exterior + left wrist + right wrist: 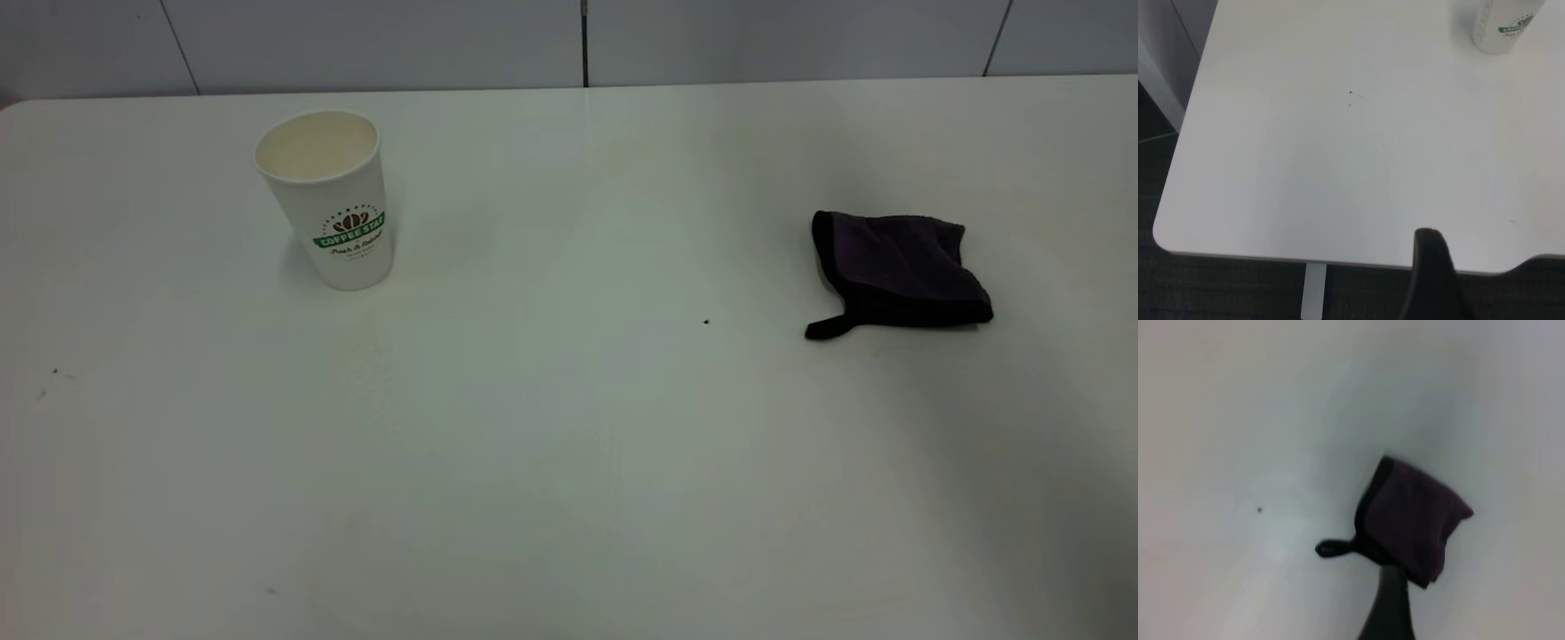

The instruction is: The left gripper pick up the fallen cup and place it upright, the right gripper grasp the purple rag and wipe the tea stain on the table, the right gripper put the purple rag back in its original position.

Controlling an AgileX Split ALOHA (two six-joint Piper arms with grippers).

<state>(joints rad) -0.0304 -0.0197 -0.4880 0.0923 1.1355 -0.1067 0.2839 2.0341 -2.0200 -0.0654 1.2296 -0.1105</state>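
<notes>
Exterior view has the cup [325, 200] standing upright toward the far left corner of the table [551, 462], mouth up, green band facing the camera. Well apart from it, toward the right edge, the purple rag [898, 271] lies loosely folded, its black loop tab pointing left. A tiny black speck [706, 322] sits between them, nearer the rag. No amber blotch shows on the tabletop.

Neither arm appears from outside. At the left wrist, one dark finger of the left gripper [1431, 280] shows across the table's near edge; open or closed, I cannot tell. At the right wrist, a blurred dark finger, probably the right gripper [1390, 607], shows just beside the rag; its state is also unclear.
</notes>
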